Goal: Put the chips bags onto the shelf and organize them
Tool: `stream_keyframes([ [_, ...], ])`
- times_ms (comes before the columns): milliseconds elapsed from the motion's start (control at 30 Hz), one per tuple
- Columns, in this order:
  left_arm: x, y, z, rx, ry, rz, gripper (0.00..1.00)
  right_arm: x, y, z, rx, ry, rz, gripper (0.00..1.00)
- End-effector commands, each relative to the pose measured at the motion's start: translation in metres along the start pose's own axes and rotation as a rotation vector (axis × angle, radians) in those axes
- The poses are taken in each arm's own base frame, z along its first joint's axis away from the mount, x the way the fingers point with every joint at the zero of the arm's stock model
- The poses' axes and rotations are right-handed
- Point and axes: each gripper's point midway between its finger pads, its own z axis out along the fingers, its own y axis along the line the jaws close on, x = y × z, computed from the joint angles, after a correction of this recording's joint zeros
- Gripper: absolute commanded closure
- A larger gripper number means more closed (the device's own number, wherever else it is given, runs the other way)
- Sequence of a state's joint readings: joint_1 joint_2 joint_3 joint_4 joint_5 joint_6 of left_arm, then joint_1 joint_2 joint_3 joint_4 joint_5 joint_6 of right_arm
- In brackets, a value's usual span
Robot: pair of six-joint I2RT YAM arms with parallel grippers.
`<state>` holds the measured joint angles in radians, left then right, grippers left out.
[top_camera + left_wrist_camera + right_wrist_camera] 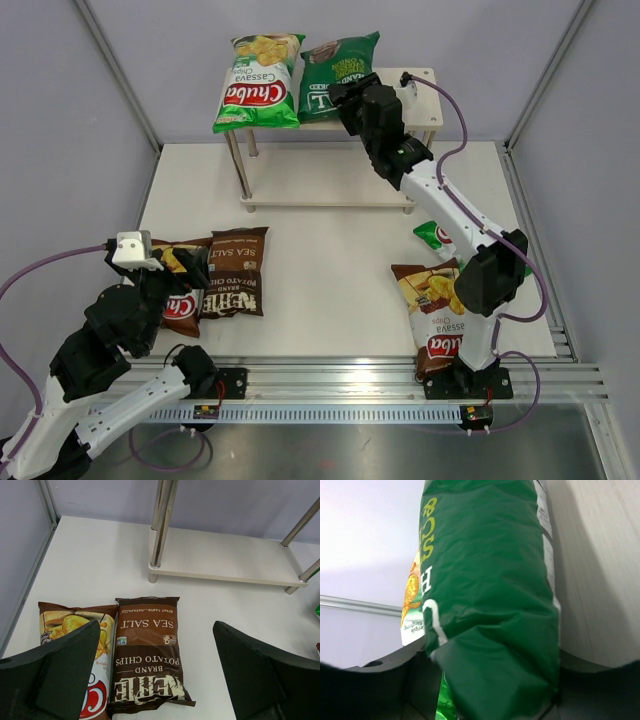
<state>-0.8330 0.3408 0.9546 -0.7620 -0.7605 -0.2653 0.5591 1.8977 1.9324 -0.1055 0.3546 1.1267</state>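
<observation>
Opening right gripper (347, 99) releases dark-green bag (340, 60) on shelf (424, 82); left gripper (155, 626) gapes wide.

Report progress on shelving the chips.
Done: one light-green Chuba bag lies on the shelf's top board. Under way: the right tool is letting go of the dark-green bag. Left on the table: Kettle bag, brown Chuba bag beside it, another brown Chuba bag and a second light-green bag by the right arm. Left tool open.
</observation>
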Motion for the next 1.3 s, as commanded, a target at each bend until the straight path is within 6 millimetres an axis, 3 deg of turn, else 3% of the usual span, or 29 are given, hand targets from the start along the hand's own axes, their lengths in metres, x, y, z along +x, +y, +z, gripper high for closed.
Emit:
stream_keyframes([
  [0,-0.006,0.0,0.002,-0.009,-0.027,-0.011,0.01,-0.002,0.003,-0.008,0.027,0.024,-0.061,0.36],
  [300,-0.004,-0.003,0.004,-0.007,-0.016,-0.003,0.01,-0.01,0.002,-0.024,0.069,0.044,-0.102,0.17],
  [800,-0.001,-0.006,0.007,-0.005,0.002,0.009,0.01,-0.031,0.005,-0.053,0.054,0.025,-0.125,0.12],
  [967,0.0,-0.009,0.009,0.002,0.009,0.013,0.01,-0.043,-0.003,-0.058,0.049,0.006,-0.121,0.22],
  [1033,0.0,-0.01,0.009,0.005,0.012,0.015,0.01,-0.044,-0.005,-0.058,0.047,0.005,-0.12,0.32],
  [1133,0.001,-0.01,0.01,0.006,0.014,0.015,0.01,-0.04,-0.005,-0.055,0.036,0.015,-0.113,0.46],
  [1267,0.001,-0.011,0.011,0.006,0.015,0.015,0.01,-0.035,0.001,-0.048,0.014,0.031,-0.096,0.56],
])
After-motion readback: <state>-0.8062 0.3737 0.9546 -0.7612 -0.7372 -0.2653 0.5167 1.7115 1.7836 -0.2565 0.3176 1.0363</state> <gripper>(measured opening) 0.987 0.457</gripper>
